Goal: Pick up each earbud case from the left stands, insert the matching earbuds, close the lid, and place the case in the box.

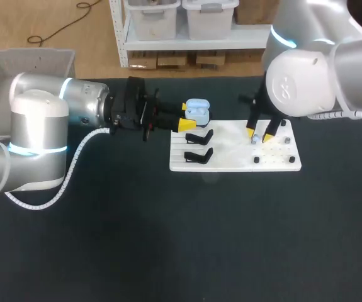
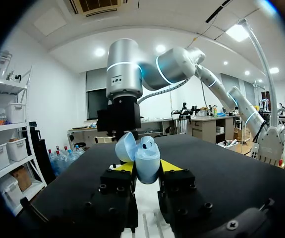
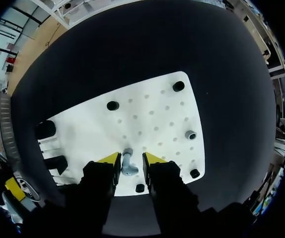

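Note:
My left gripper (image 1: 187,116) is shut on a light blue earbud case (image 1: 197,108) with its lid open, held above the far left corner of the white board (image 1: 231,165). In the left wrist view the case (image 2: 142,154) sits between the yellow fingertips of the left gripper (image 2: 146,167), and one earbud shows inside it. My right gripper (image 1: 260,134) points down at the board's right half. In the right wrist view a small grey earbud (image 3: 128,163) stands between its fingers (image 3: 130,159); they are close, with a narrow gap still showing on one side.
Two empty black stands (image 1: 199,136) (image 1: 198,156) sit on the board's left part. A grey peg and several black pegs (image 3: 112,105) stand on the board's (image 3: 152,114) right half. A grey box (image 1: 17,69) stands at the far left.

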{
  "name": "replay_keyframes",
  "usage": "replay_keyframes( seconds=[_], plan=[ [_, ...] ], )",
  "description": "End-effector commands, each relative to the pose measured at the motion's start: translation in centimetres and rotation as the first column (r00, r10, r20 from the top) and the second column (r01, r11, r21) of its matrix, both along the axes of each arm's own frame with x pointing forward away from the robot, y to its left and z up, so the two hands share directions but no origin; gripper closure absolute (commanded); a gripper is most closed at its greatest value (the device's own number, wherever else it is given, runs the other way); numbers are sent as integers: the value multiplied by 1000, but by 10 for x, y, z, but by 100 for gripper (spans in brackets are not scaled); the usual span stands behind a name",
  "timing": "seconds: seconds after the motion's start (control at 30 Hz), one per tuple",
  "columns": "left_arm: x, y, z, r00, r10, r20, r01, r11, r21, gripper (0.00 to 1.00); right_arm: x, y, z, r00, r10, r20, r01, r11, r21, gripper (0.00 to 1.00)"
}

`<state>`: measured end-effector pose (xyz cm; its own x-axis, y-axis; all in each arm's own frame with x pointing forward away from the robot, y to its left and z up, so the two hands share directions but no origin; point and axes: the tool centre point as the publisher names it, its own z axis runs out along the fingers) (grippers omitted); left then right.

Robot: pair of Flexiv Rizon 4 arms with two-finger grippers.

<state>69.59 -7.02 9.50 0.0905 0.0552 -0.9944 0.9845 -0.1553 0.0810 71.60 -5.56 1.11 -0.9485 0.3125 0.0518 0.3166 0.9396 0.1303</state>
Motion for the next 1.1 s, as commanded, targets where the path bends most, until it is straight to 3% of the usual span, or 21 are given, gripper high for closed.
replay_keyframes(
  seconds=[0.03,0.27,0.47,0.97,1.1],
  plan=[
    [-2,0,0,1000,6,3,-6,1000,-1,100,-6,0,-1,1000,1,29,-1,1000,-10,71],
    [-2,0,0,1000,6,3,-6,1000,-1,100,-8,0,3,998,13,66,-12,1000,-14,62],
    [-2,0,0,1000,6,3,-6,1000,-1,100,-9,1,3,997,15,72,-14,1000,-10,75],
    [-2,0,0,1000,6,3,-6,1000,-1,100,-7,2,0,998,11,61,-11,1000,-10,76],
    [-2,0,0,1000,6,3,-6,1000,-1,100,-6,3,0,998,13,58,-12,1000,-7,84]
  ],
)
